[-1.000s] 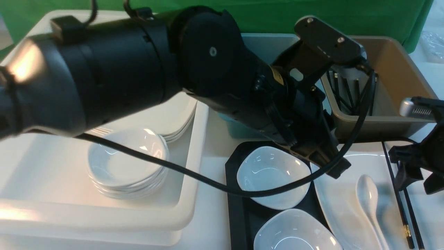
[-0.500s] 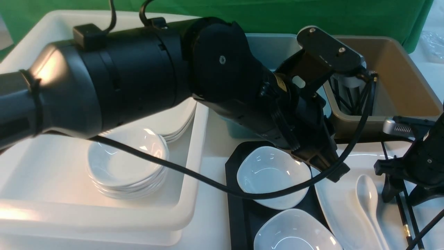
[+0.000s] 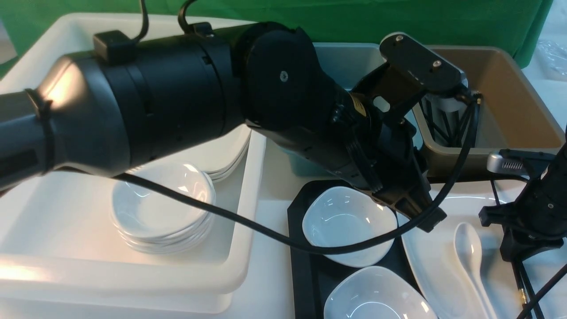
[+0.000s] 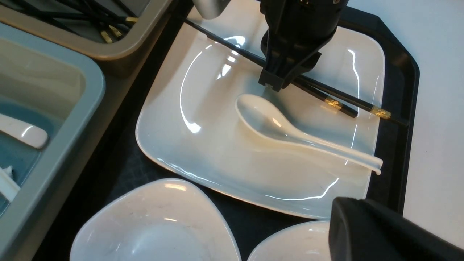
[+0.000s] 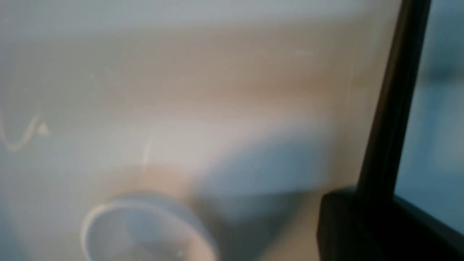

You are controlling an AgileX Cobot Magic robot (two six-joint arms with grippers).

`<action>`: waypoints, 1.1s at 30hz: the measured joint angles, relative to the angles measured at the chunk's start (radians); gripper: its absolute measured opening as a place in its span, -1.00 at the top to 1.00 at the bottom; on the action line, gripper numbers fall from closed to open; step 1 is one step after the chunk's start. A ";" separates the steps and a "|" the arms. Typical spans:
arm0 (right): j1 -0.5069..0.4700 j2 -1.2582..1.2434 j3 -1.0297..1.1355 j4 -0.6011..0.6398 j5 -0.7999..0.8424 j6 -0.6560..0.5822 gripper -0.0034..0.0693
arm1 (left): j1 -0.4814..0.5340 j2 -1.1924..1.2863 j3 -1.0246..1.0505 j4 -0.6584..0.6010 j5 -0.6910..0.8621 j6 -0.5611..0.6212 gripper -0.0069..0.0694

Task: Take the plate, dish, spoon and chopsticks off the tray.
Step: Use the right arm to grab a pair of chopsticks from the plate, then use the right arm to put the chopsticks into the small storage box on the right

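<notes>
Your right gripper [image 4: 279,80] stood down on the plate [image 4: 224,156], its jaws drawn in tight on the chopsticks [image 4: 332,103] at about the middle of their length. You were grasping the pair, though both sticks lay flat on the plate. Their gold-banded thick ends pointed toward the robot, and the longer-reaching one ran out over the plate's rim above the tray [image 4: 391,156]. Their thin ends ran off the far rim toward the brown bin [image 3: 509,102], where more black chopsticks lay.

The spoon [image 4: 282,130] lay on the plate just beside the chopsticks, on their left in the front view, not touching them. Its bowl sat near your right gripper and its handle reached the plate's near rim. The plate itself sat on the right part of the tray.

Your left gripper [image 3: 432,219] was clenched shut and you held nothing in it. It hung over the tray, above the gap between the plate and the far small dish [image 3: 350,226]. A second small dish [image 3: 376,297] sat on the tray nearer the robot.

To the left, off the tray, the white bin [image 3: 133,266] held a stack of small dishes [image 3: 161,208] and a stack of plates [image 3: 221,150]. The teal bin [image 3: 341,62] stood behind the tray, with a white spoon [image 4: 21,132] in it.

Your right wrist view was too blurred to read.
</notes>
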 joint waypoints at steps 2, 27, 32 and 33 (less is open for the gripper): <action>0.001 -0.016 0.003 0.004 0.034 -0.003 0.51 | 0.000 0.000 0.000 0.000 0.000 0.000 0.81; 0.002 -0.277 -0.129 0.214 0.311 -0.158 0.51 | 0.005 -0.003 0.000 0.005 -0.079 -0.072 0.81; 0.002 -0.262 -0.286 0.222 0.312 -0.158 0.51 | 0.041 -0.011 -0.004 0.000 -0.228 -0.118 0.81; 0.002 -0.241 -0.330 0.223 0.306 -0.158 0.51 | 0.053 -0.011 -0.009 -0.007 -0.294 -0.135 0.81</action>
